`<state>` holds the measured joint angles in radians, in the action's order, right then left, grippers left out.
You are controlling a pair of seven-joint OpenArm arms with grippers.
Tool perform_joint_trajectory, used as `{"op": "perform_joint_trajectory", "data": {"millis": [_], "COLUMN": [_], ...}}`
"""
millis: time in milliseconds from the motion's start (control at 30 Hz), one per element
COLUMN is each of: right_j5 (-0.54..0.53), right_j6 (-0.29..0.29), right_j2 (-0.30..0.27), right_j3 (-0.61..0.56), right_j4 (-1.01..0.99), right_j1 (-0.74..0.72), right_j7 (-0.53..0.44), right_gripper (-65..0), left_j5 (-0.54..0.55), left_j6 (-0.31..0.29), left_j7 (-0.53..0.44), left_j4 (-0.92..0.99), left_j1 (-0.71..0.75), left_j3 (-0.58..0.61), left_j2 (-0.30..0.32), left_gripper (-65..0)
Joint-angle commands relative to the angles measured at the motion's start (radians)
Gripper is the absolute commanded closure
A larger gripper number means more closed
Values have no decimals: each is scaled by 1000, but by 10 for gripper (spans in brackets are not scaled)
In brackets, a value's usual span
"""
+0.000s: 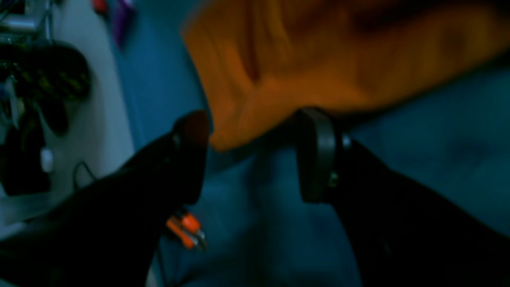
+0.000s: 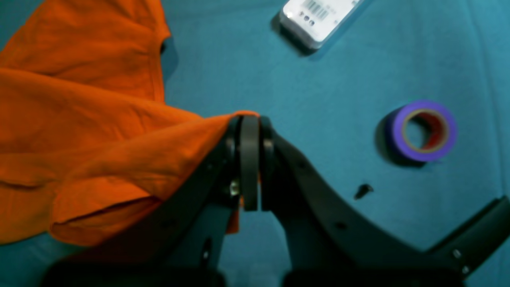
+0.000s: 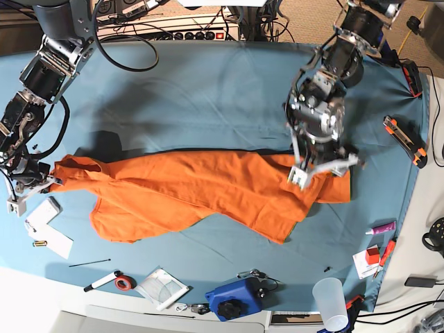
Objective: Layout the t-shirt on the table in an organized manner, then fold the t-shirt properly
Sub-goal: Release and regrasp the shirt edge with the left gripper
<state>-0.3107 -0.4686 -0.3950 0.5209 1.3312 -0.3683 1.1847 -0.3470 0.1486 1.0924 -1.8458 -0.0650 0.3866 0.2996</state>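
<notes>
The orange t-shirt [image 3: 194, 191] lies stretched out but wrinkled across the middle of the teal-covered table [image 3: 208, 90]. My right gripper [image 2: 250, 119] is shut on an edge of the t-shirt [image 2: 79, 119]; in the base view it [image 3: 38, 184] holds the shirt's left end. My left gripper [image 1: 255, 139] is open, and the t-shirt's edge [image 1: 318, 59] lies just past its fingertips. In the base view it [image 3: 322, 168] hovers over the shirt's right end.
A purple tape roll [image 2: 424, 129] and a white barcoded box [image 2: 318, 16] lie near my right gripper. White cards [image 3: 48, 222], a marker [image 3: 104, 279], a blue object [image 3: 232, 298] and a cup [image 3: 329, 302] line the front edge. Orange cutters [image 3: 406, 139] lie at the right.
</notes>
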Motion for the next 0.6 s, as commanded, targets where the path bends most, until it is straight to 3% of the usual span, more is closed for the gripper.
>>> {"op": "perform_joint_trajectory", "data": {"millis": [0, 100, 233, 367, 567], "right_j5": [-3, -3, -3, -3, -3], "right_j6": [2, 2, 2, 2, 2], "right_j2": [-15, -12, -12, -12, -12], "right_j3": [2, 2, 2, 2, 2], "right_j4": [8, -4, -4, -4, -4], "right_j1": [-25, -25, -25, -25, -25], "right_j7": [-26, -29, -28, -28, -25], "right_gripper": [0, 0, 0, 0, 0], "left_j5": [-4, -4, -96, -35, 204], "left_j6": [7, 11, 18, 68, -93], "left_j7": [-18, -42, -73, -163, -199], "left_j4": [-26, -30, -30, -29, -26], "left_j1": [-25, -53, -60, -60, -105], "left_j3": [-3, -3, -3, -3, -3], "left_j2": [2, 2, 2, 2, -16], "left_gripper": [-352, -352, -352, -352, -351]}}
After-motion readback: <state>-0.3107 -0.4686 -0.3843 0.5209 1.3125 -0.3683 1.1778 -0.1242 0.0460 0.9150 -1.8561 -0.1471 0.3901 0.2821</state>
